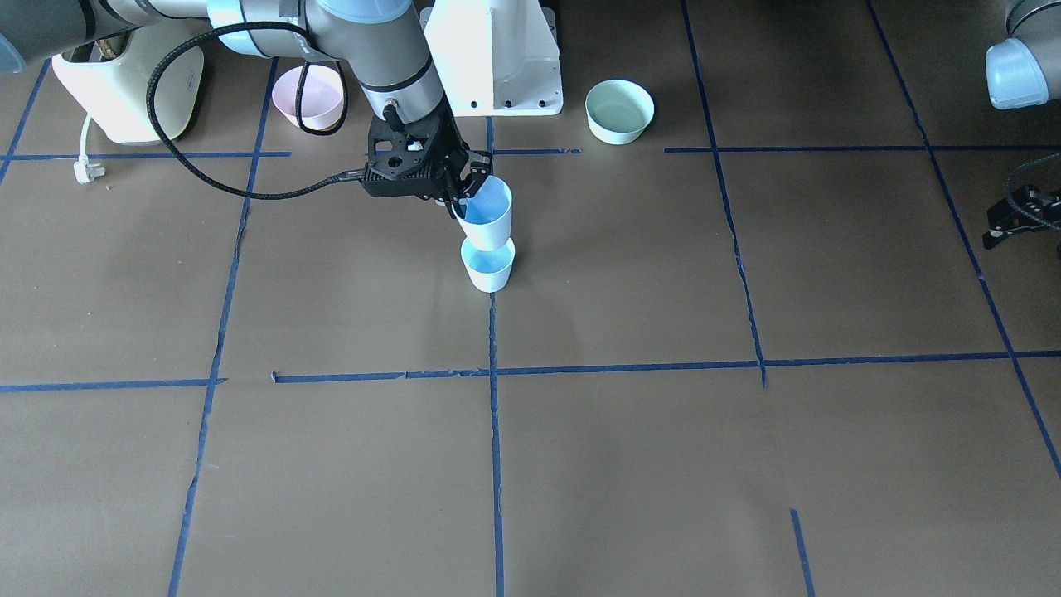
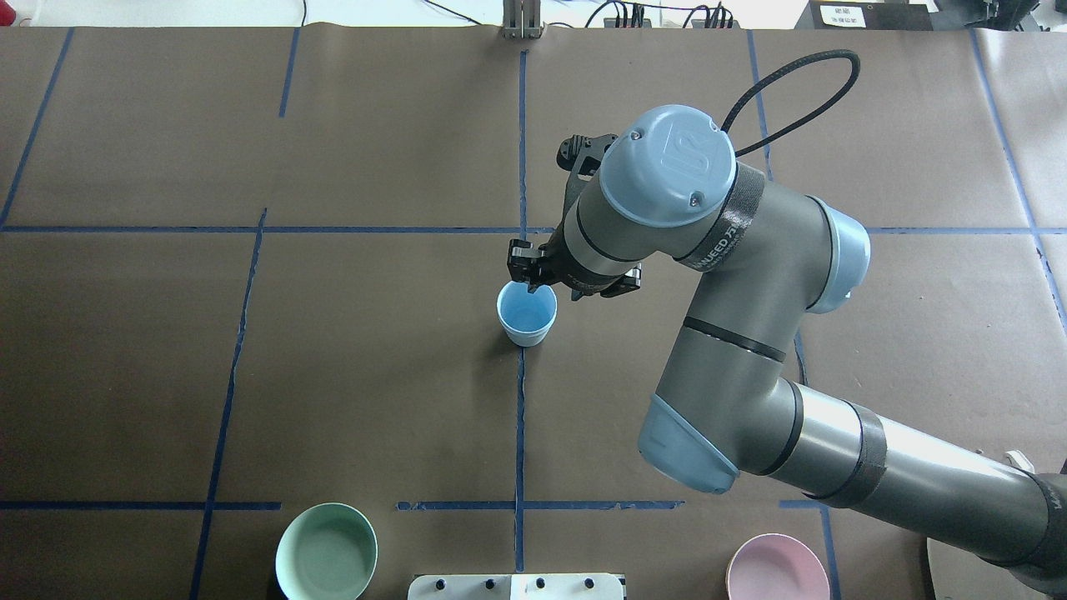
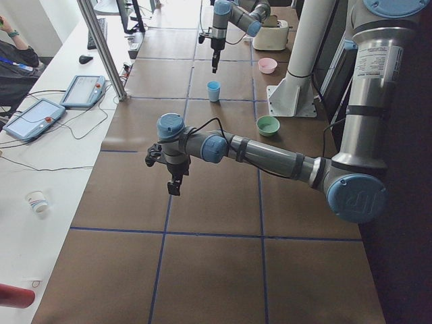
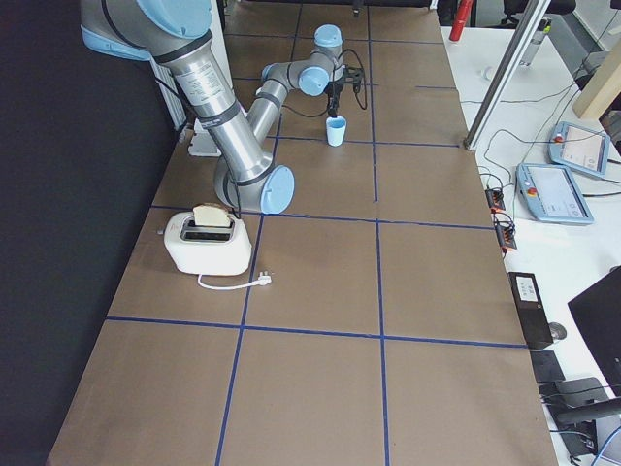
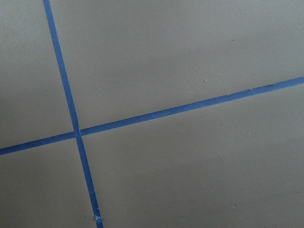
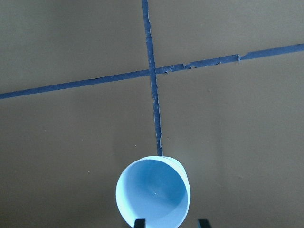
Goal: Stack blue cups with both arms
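Two light-blue cups are near the table's middle. One blue cup stands on the brown paper. My right gripper is opening at the rim of the other blue cup, which is slightly tilted, directly over the standing one, with its base at that cup's mouth. In the overhead view the upper cup hides the lower one. The right wrist view looks down into the upper cup, with the fingertips at the bottom edge. My left gripper is open and empty, far off to the side.
A pink bowl and a mint-green bowl sit near the white pedestal base. A cream toaster with a loose plug stands at the robot's right. Blue tape lines cross the table.
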{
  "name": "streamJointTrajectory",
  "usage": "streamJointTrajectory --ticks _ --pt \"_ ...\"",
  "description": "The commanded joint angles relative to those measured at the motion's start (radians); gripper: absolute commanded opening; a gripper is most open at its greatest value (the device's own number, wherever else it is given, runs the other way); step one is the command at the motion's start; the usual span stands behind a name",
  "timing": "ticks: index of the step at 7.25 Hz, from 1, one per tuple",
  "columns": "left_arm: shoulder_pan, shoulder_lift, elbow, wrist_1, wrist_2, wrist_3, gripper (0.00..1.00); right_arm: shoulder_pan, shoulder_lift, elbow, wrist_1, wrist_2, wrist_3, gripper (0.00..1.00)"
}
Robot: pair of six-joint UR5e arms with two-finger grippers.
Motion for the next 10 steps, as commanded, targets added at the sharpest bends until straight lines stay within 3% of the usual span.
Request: streamJointTrajectory --ticks 1,3,5,6,8,10 --pt "0.0 0.0 0.0 0.001 0.0 0.0 1.0 0.011 -0.001 0.009 -0.004 0.003 -0.002 1.0" --pt "-0.027 0.0 0.027 0.001 -0.021 0.036 1.0 0.107 -0.045 0.065 -0.059 0.047 -0.038 1.0" --pt "-0.077 0.0 0.077 0.001 -0.063 0.115 1.0 0.222 -0.123 0.163 -0.215 0.071 -0.305 1.0" --pt "-0.084 0.0 0.087 0.001 -0.064 0.118 1.0 0.288 -0.207 0.187 -0.213 0.104 -0.437 1.0" --pt "-0.153 0.0 0.147 0.009 -0.09 0.175 1.0 0.517 -0.385 0.179 -0.21 0.268 -0.777 1.0" --pt "-0.213 0.038 0.167 0.014 -0.098 0.175 1.0 0.705 -0.506 0.104 -0.208 0.358 -1.125 1.0"
